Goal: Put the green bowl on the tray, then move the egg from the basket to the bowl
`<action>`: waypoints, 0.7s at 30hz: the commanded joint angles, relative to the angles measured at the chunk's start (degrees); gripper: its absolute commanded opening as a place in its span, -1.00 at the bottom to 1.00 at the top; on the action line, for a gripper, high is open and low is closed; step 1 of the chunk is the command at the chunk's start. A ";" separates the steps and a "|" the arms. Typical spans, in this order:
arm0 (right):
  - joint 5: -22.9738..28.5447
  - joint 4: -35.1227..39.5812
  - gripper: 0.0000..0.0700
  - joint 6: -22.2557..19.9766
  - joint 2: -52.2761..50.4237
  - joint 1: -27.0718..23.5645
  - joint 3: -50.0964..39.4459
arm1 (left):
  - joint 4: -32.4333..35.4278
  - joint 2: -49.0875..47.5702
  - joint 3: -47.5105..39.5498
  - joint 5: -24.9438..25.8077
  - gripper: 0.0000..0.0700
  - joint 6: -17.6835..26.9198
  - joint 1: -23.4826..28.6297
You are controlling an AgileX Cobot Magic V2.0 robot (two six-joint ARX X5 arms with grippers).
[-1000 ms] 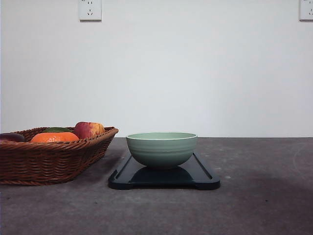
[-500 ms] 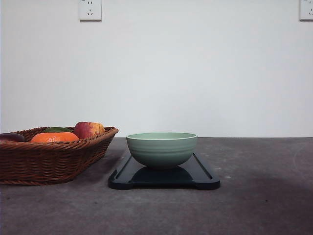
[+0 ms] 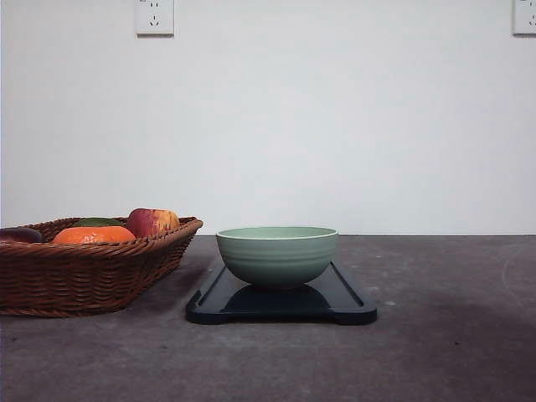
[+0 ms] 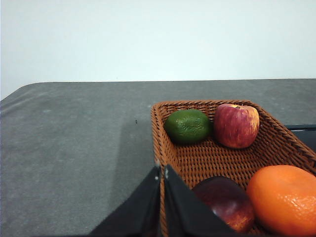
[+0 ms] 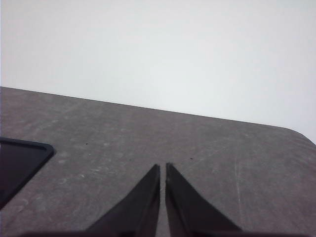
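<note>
Sage-green ridged bowl (image 3: 277,255) sits centred on flat black tray (image 3: 347,303), ready (likely) for reddish-brown egg (image 4: 224,202) from woven wicker basket (image 3: 84,276) at 9 o'clock; left gripper (image 4: 162,173) and right gripper (image 5: 162,170) both pinched together, empty.

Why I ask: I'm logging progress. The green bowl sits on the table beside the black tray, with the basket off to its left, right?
Not quite: the front view shows the green bowl sitting on the tray, not beside it. The basket is indeed to its left.

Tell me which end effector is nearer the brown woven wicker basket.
Left. The left end effector sits at the brown woven wicker basket's rim. The right end effector hangs over bare table, past the flat black rectangular tray.
</note>
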 commanded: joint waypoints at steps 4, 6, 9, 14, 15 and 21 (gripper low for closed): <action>0.13 0.63 -0.97 0.74 0.07 -0.09 -0.24 | 0.81 -0.04 -1.09 0.00 -1.00 0.33 0.04; 0.13 0.63 -0.97 0.74 0.07 -0.09 -0.24 | 0.81 -0.04 -1.09 0.00 -1.00 0.34 0.04; 0.12 0.63 -0.97 0.74 0.07 -0.09 -0.24 | 0.81 -0.04 -1.09 0.00 -1.00 0.34 0.04; 0.13 0.63 -0.97 0.74 0.07 -0.09 -0.24 | 0.81 -0.04 -1.09 0.00 -1.00 0.33 0.04; 0.13 0.63 -0.97 0.75 0.07 -0.09 -0.24 | 0.81 -0.04 -1.09 0.00 -1.00 0.33 0.04; 0.13 0.63 -0.97 0.75 0.07 -0.09 -0.24 | 0.81 -0.04 -1.09 0.00 -1.00 0.33 0.04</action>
